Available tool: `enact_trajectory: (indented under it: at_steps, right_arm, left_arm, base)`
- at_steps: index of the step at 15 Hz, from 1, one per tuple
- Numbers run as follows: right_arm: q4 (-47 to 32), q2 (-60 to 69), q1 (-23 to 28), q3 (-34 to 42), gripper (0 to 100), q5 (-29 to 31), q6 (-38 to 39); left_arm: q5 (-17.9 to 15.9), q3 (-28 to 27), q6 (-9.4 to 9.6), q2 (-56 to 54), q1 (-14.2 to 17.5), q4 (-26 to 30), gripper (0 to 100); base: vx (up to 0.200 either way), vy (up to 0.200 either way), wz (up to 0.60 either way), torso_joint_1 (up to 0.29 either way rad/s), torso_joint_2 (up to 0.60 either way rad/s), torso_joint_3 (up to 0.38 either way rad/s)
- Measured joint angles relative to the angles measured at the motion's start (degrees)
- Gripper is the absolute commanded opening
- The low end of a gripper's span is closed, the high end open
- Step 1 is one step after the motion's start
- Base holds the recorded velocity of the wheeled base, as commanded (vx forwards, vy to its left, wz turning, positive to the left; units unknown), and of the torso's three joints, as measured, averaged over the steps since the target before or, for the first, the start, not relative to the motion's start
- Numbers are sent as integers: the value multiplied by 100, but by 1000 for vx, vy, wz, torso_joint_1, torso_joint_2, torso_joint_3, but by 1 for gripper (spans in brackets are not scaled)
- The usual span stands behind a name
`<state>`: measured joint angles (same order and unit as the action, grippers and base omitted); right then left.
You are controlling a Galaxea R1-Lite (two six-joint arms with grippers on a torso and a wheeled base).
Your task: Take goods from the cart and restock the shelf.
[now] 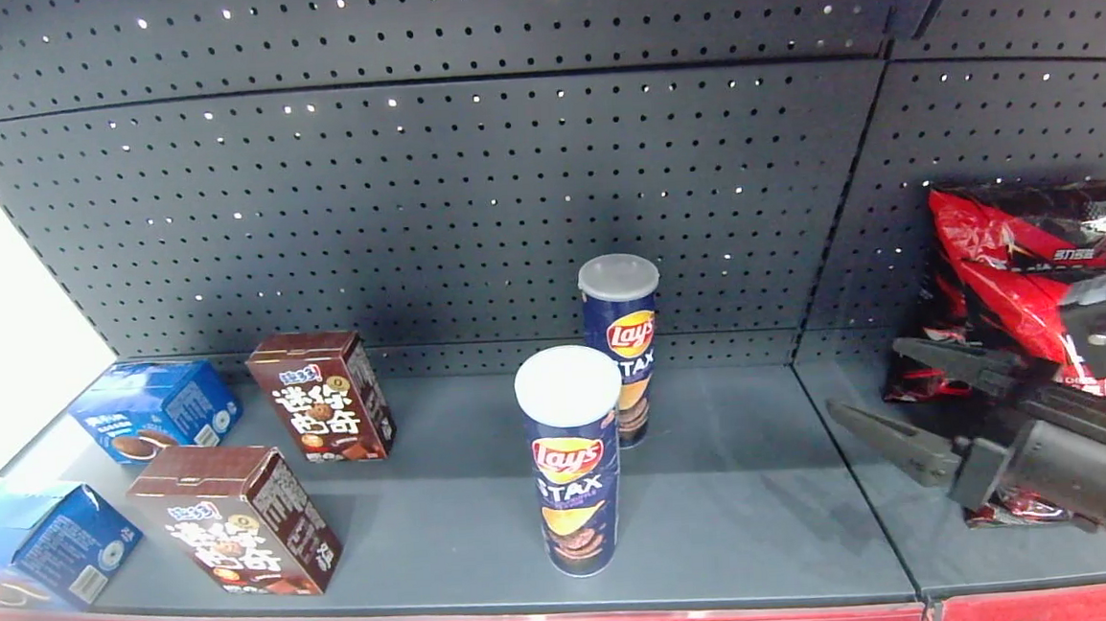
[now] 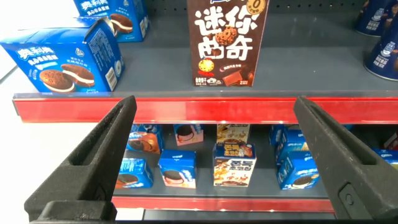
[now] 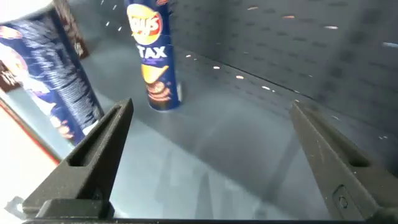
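Observation:
Two dark blue chip cans stand upright on the grey shelf (image 1: pixel 738 510): one near the front (image 1: pixel 572 463), one behind it (image 1: pixel 620 345). My right gripper (image 1: pixel 865 380) hangs open and empty over the shelf, to the right of the cans and in front of the red snack bags (image 1: pixel 1021 263). In the right wrist view its fingers (image 3: pixel 93 162) frame bare shelf, with the far can (image 3: pixel 154 56) and the near can (image 3: pixel 50 74) off to one side. My left gripper (image 2: pixel 214 106) is open and empty, below and in front of the shelf's red front edge (image 2: pixel 186 109).
Two brown cookie boxes (image 1: pixel 323 394) (image 1: pixel 239 517) and two blue boxes (image 1: pixel 156 410) (image 1: pixel 34 544) stand on the shelf's left part. A perforated back panel (image 1: pixel 469 200) closes the rear. A lower shelf holds several small boxes (image 2: pixel 235 165).

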<state>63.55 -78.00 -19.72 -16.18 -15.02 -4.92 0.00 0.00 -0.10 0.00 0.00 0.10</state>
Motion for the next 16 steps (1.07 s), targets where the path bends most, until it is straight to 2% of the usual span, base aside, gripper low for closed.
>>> enact_trajectory:
  at_steps: [2,7,10,12,13,16]
  right_arm:
    - [-578,1034,313,372,100,-4,189]
    - [-3057,4053,1413,731,100,-104,522]
    - [-3884,5609,2030,1296,100,-439,594]
    - [-4570,6416,2200,1517,100,-488,588]
    - [-4970,6704,2242,1571,100,-351,547]
    - [-5416,7152,2281,1602,100,908,485]
  left_arm:
    - [0,0,2,0,0,-2,100]
    - [0,0,0,0,0,-2,100]
    - [0,0,2,0,0,-2,100]
    - [0,0,0,0,0,0,100]
    - [0,0,0,0,0,0,100]
    - [0,0,0,0,0,-2,100]
  base:
    - [0,0,0,0,0,0]
    - [0,0,0,0,0,0]
    - [0,0,0,0,0,0]
    - [0,0,0,0,0,0]
    - [0,0,0,0,0,0]
    - [0,0,0,0,0,0]
